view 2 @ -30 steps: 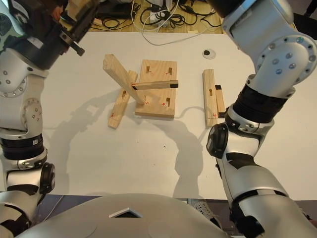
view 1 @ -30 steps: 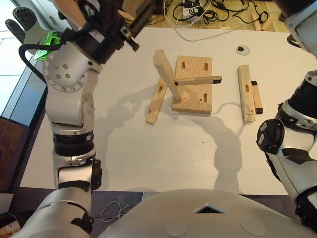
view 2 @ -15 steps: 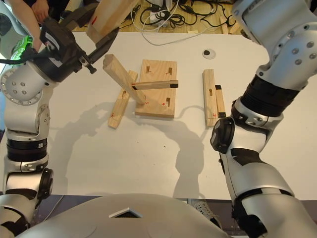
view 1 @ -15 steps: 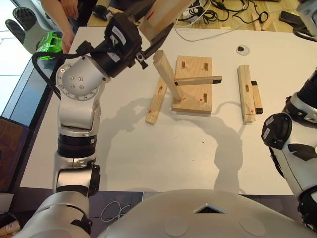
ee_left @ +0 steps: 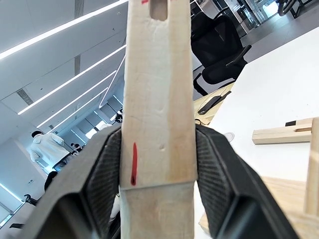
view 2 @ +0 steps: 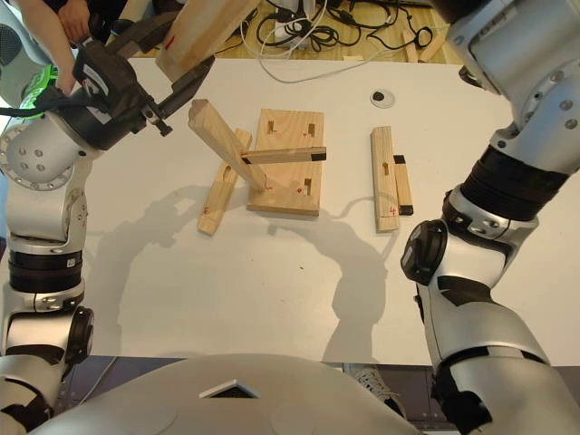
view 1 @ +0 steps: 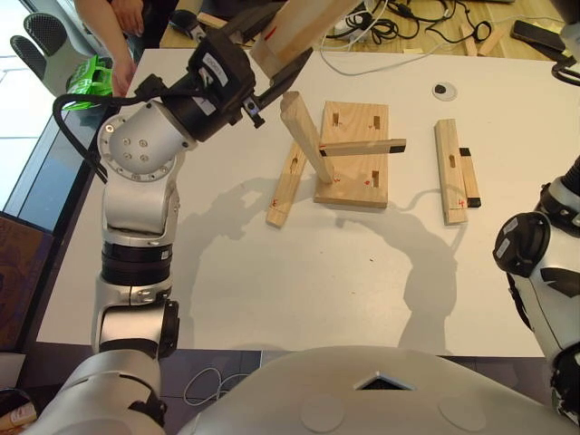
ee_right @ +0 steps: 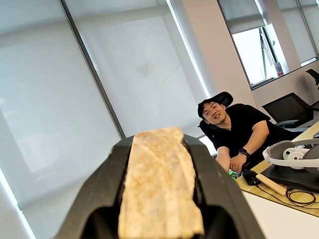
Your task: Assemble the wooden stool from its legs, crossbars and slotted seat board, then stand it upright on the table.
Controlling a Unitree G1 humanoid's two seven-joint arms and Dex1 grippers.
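The slotted seat board (view 1: 355, 172) lies flat mid-table. One leg (view 1: 304, 134) stands tilted in a slot at its left edge, and a black-tipped crossbar (view 1: 364, 146) runs from that leg across the board. Another leg (view 1: 285, 188) lies on the table left of the board. To the right lie a slotted leg (view 1: 449, 169) and a short black-tipped crossbar (view 1: 468, 179). My left gripper (view 1: 268, 71) is raised over the far left of the table, shut on a leg (ee_left: 158, 94) with a red mark. My right gripper (ee_right: 159, 149) is shut on a wooden bar (ee_right: 159, 184), seen end-on.
A small black disc (view 1: 444, 90) sits on the table beyond the right-hand leg. Cables (view 1: 362, 36) trail over the far edge. A green object (view 1: 86, 77) lies at the far left corner. The near half of the white table (view 1: 299, 281) is bare.
My left arm has swung so the leg it holds now points up over the far left of the table. My right arm has drawn off to the right.
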